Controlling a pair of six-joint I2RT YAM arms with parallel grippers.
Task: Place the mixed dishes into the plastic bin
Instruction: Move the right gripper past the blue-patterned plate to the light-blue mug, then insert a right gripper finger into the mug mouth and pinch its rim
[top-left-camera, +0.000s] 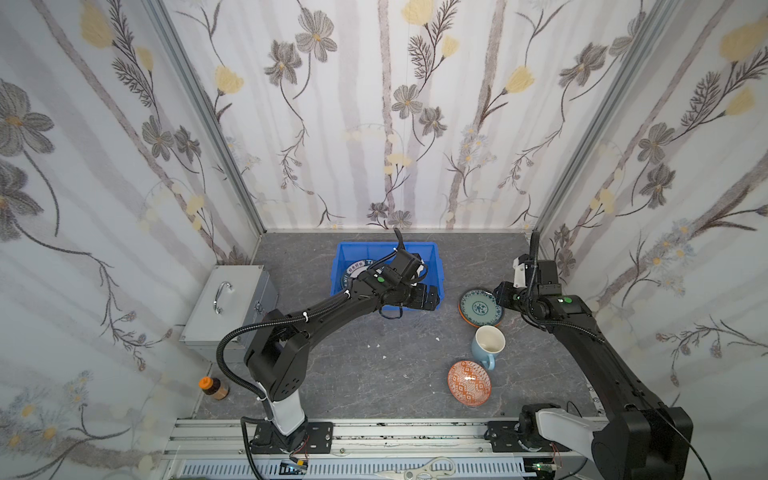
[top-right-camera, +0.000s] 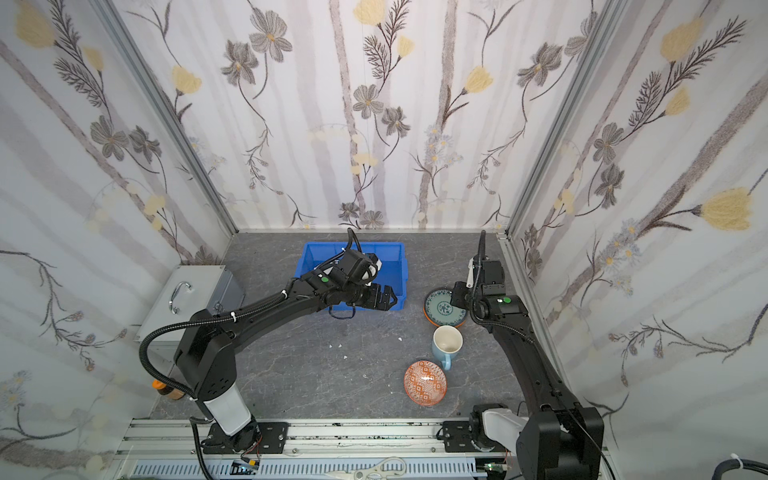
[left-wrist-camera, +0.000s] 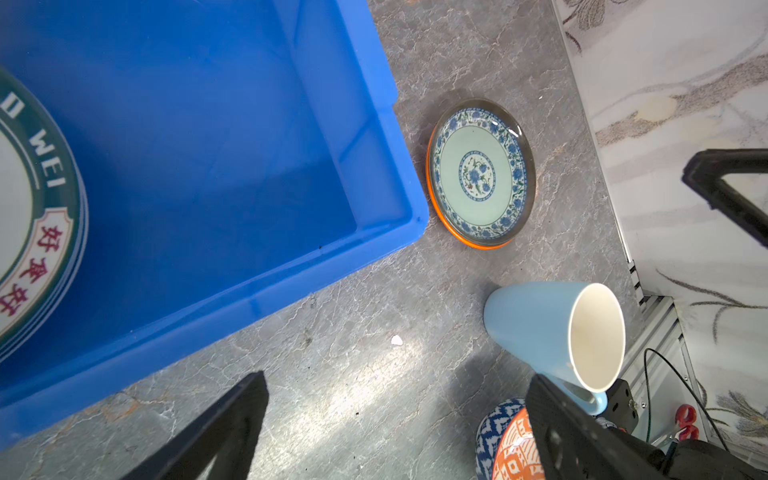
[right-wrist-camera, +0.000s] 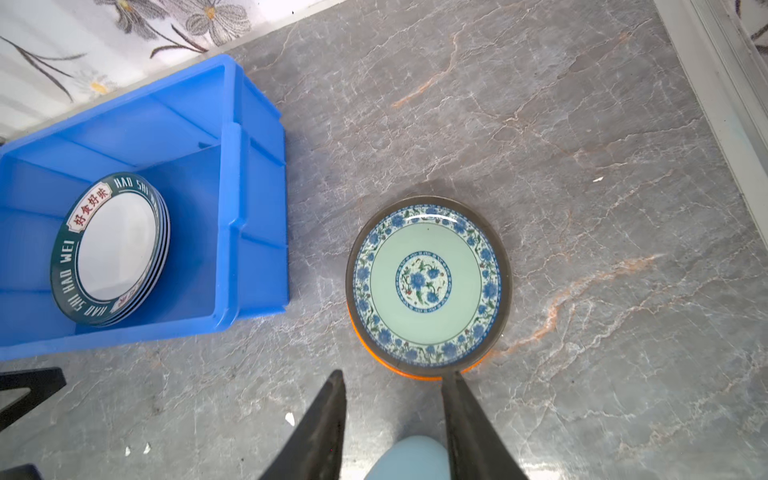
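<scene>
teal plate (right-wrist-camera: 428, 282), just beyond right claw (right-wrist-camera: 395, 375), jaws parted

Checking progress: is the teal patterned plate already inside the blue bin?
No, the teal patterned plate lies on the table beside the blue bin, outside it.

The grey marbled desk (top-left-camera: 353, 374) bears a blue plastic bin (top-left-camera: 434, 270), an orange plate (left-wrist-camera: 465, 243) under a teal plate (top-left-camera: 481, 308), a light-blue mug (top-left-camera: 487, 341), an orange patterned bowl (top-left-camera: 468, 383) and a grey metal case (top-left-camera: 232, 307).

Green-rimmed plates (right-wrist-camera: 112, 249) sit in bin (right-wrist-camera: 257, 187); teal plate (right-wrist-camera: 424, 282) (atop orange plate (right-wrist-camera: 411, 374)), mug (top-left-camera: 488, 343), bowl (top-left-camera: 469, 382) outside.
</scene>
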